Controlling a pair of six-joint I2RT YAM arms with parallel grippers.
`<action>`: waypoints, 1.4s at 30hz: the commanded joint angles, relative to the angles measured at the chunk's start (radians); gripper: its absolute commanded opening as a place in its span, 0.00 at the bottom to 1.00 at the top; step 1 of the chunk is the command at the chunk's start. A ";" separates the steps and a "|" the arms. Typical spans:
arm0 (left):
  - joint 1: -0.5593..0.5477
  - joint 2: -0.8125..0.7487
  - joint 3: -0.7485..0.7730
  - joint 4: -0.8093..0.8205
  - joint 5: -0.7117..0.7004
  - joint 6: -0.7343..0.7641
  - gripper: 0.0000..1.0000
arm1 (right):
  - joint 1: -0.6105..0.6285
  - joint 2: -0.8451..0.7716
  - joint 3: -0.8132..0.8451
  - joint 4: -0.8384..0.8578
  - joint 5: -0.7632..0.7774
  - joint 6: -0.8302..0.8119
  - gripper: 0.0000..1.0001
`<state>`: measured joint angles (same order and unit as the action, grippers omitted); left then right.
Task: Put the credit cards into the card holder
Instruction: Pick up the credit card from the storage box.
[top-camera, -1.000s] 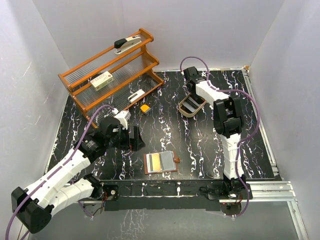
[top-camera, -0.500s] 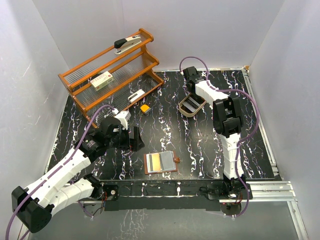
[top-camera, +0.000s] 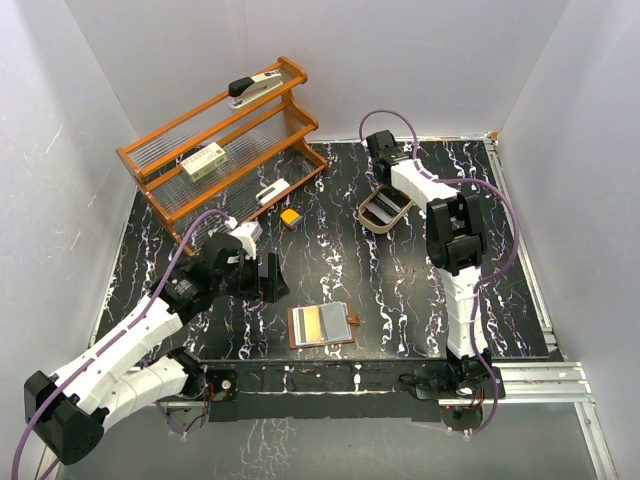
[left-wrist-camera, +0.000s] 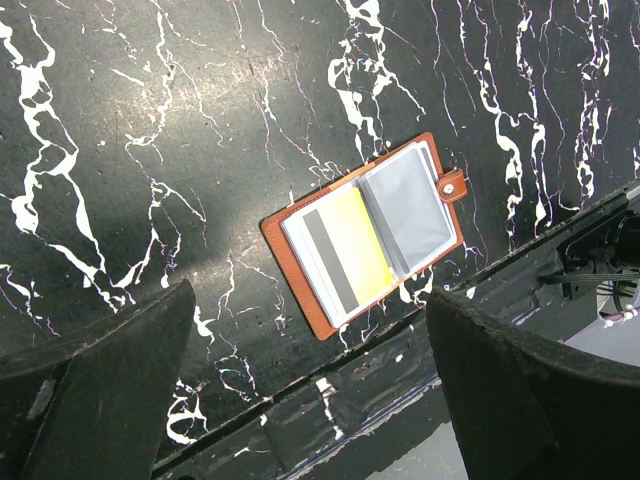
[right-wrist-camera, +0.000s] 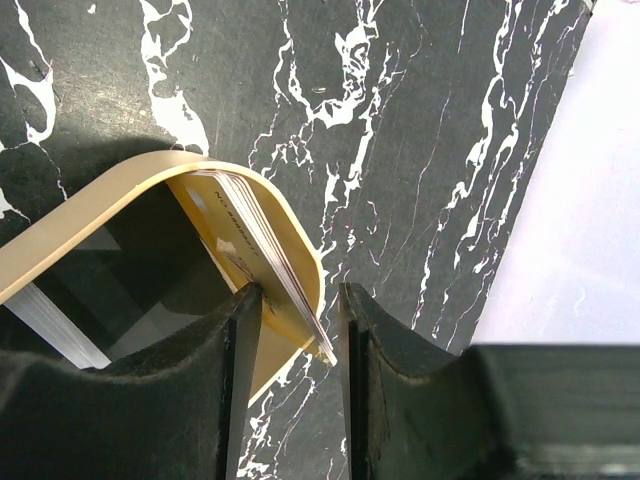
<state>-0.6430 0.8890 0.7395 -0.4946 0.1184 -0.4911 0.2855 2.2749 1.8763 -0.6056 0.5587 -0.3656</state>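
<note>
Right gripper (right-wrist-camera: 296, 300) half-closed, seemingly around cards (right-wrist-camera: 252, 222)

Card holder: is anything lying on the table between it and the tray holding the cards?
Nothing visible does. The stretch of table between the wooden tray and the open card holder is bare. The small yellow block sits off to the side.

An orange wooden rack (top-camera: 225, 140) stood at the far left of the black marbled table (top-camera: 400, 290), with a stapler (top-camera: 255, 86) on its top shelf, a small box (top-camera: 203, 160) below, a yellow-orange block (top-camera: 290, 216) near its foot and a tan oval tray (top-camera: 366, 221) farther right.
</note>
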 joint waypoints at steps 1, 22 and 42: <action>0.002 -0.004 0.015 -0.002 -0.003 0.008 0.99 | -0.008 -0.032 0.062 0.033 0.031 -0.014 0.33; 0.002 -0.005 0.013 -0.002 -0.005 0.006 0.99 | -0.007 -0.045 0.070 0.015 0.029 -0.007 0.30; 0.002 -0.010 0.012 -0.002 -0.005 0.005 0.99 | 0.004 -0.045 0.092 -0.030 0.028 0.008 0.21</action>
<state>-0.6430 0.8913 0.7395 -0.4946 0.1184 -0.4911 0.2886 2.2749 1.9171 -0.6411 0.5575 -0.3634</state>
